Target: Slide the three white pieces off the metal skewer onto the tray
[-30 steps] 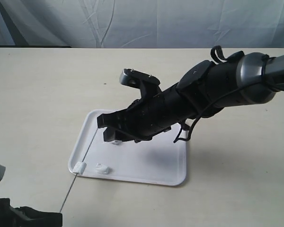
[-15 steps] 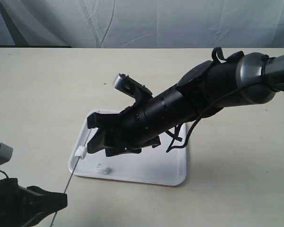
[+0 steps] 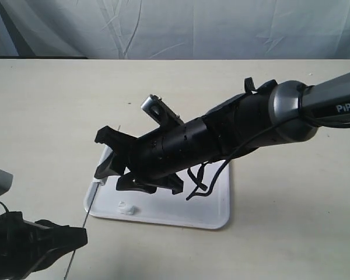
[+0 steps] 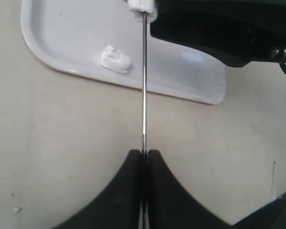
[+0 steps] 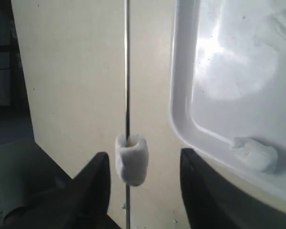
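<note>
The metal skewer (image 4: pixel 144 86) runs from my left gripper (image 4: pixel 144 153), which is shut on its end, up past the left rim of the white tray (image 3: pixel 210 210). One white piece (image 5: pixel 131 159) is threaded on the skewer (image 5: pixel 127 71). It hangs between the fingers of my right gripper (image 5: pixel 143 179), which is open and touches nothing. In the exterior view the right gripper (image 3: pixel 102 157) reaches across to the tray's left edge and the left gripper (image 3: pixel 76 236) is low at the front left. A second white piece (image 3: pixel 126 207) lies on the tray near its front rim. A blurred white lump (image 5: pixel 279 27) lies further in.
The right arm (image 3: pixel 233 131) stretches low over the tray and hides most of its middle. Bare beige tabletop (image 3: pixel 291 233) surrounds the tray. A grey cloth backdrop (image 3: pixel 175 26) hangs behind the table's far edge.
The right gripper has swung left from over the tray to the skewer at the tray's left edge. The left gripper has risen and the skewer with its piece has shifted up.
</note>
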### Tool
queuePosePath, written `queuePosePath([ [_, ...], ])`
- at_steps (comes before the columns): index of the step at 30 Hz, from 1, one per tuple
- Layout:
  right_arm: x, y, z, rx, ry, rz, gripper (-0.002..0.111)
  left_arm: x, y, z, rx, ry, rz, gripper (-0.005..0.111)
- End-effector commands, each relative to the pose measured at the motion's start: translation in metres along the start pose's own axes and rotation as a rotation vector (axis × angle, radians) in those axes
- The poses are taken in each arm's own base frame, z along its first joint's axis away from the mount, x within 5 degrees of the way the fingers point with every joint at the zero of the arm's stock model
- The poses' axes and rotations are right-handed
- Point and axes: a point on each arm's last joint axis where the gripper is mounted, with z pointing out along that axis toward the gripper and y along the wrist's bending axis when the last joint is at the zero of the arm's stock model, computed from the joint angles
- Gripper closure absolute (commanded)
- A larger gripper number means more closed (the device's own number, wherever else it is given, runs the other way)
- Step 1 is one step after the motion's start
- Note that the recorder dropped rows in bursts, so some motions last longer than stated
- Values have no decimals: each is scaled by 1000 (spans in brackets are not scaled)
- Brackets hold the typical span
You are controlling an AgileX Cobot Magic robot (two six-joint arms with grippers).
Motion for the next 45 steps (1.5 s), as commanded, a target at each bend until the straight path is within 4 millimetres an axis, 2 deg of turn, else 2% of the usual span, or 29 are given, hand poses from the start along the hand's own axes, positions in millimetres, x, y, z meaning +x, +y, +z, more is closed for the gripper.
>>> queuePosePath([
  [1, 2, 2, 0, -15, 18, -29, 63, 0, -2, 0, 20, 9, 23, 107],
  [9, 8, 5, 0, -46, 81, -54, 64, 1, -4, 0, 39, 21, 19, 107],
  [16, 10, 4, 0, -35, 100, -105, 90, 2, -5, 0, 45, 24, 18, 107],
  [22, 9, 4, 0, -30, 94, -105, 91, 4, -7, 0, 72, 47, 27, 107],
  [29, 3, 1, 0, 9, 35, -106, 91, 15, -17, -3, 195, 158, 61, 107],
  [38, -4, -4, 0, 68, -39, -119, 91, 29, -23, -8, 267, 322, 40, 107],
  [42, -7, -7, -1, 103, -70, -139, 91, 40, -18, -10, 274, 393, 10, 107],
  [45, -8, -9, -1, 123, -76, -163, 91, 50, -8, -11, 244, 423, -16, 107],
])
